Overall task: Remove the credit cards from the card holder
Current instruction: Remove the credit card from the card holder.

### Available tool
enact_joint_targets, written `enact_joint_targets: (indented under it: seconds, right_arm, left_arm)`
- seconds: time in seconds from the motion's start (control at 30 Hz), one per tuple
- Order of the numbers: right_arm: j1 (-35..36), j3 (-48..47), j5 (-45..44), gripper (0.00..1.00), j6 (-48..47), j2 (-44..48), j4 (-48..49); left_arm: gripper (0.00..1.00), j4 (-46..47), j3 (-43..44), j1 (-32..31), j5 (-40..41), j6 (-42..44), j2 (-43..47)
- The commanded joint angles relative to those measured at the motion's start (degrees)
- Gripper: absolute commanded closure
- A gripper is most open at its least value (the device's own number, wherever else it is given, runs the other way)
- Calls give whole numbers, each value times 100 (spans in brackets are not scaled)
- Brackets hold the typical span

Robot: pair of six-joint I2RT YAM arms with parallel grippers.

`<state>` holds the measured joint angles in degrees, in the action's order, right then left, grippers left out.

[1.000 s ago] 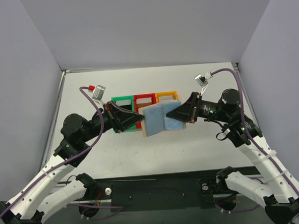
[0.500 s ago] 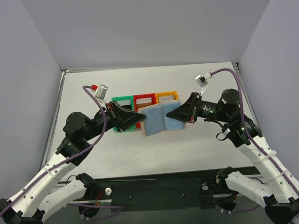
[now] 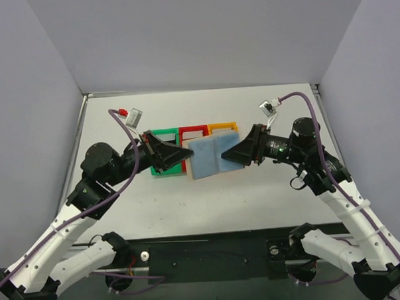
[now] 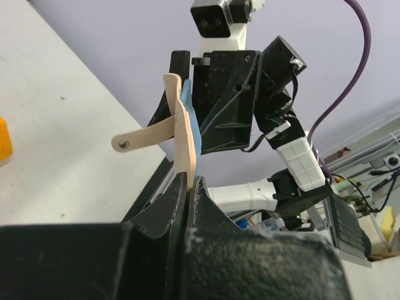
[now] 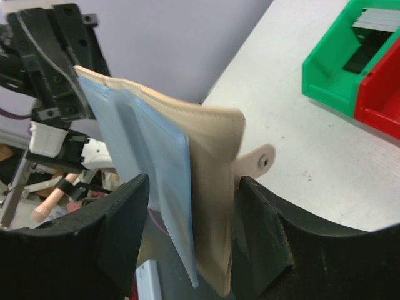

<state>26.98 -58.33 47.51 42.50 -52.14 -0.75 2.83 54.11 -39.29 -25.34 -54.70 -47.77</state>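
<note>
white arm links [image 3: 57, 232], black motor joints [image 3: 97, 158], looping purple cables [image 4: 362, 37], small grey cameras [image 3: 135, 115] on black wrists

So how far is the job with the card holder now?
Done: the holder is open, blue panels showing. In hand: the left gripper pinches its tan edge; the right gripper stands open around the other side. Left: pulling the cards out; neither gripper holds a card.

walls [image 3: 195, 37]: plain lilac-grey | table [image 3: 255, 194]: white, faintly speckled | light: even

Left end effector [image 4: 189, 182] tighter, right end effector [image 5: 194, 182] wider
</note>
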Motion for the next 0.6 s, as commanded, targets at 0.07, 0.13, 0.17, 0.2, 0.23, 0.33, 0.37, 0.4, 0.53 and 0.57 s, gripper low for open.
enact_joint_targets:
  seconds: [0.07, 0.13, 0.17, 0.2, 0.23, 0.33, 0.37, 0.4, 0.53, 0.57]
  right_arm:
    - [26, -715, -961, 40, -883, 107, -1092]
    - [61, -821, -1348, 39, -1024, 221, -1286]
    - [114, -856, -1567, 38, -1077, 309, -1330]
    - [149, -891, -1752, 38, -1103, 353, -1357]
    - [271, -978, -1875, 37, -1173, 380, -1462]
    - [728, -1259, -2410, 37, -1472, 214, -1761]
    - [1104, -1443, -2561, 37, -1655, 143, -1936]
    - [1342, -1532, -2954, 37, -1736, -31, -2059]
    - [2205, -1963, -3791, 36, -2053, -506, -2403]
    - [2267, -1972, -3819, 36, -2035, -560, -2403]
  left_arm:
    - [100, -1714, 1102, 0, 916, 750, -276]
    - [100, -1925, 1181, -9, 1083, 750, -355]
    - [100, -1987, 1216, -26, 1128, 741, -373]
    - [100, -2084, 1225, -44, 1259, 750, -452]
    - [100, -2172, 1286, -61, 1321, 759, -487]
    - [100, -2418, 1453, -219, 1593, 803, -698]
    - [100, -2427, 1523, -246, 1637, 794, -734]
    - [100, -2419, 1541, -324, 1734, 794, -804]
    - [100, -2314, 1769, -693, 2059, 785, -971]
    - [100, -2270, 1770, -755, 2103, 794, -997]
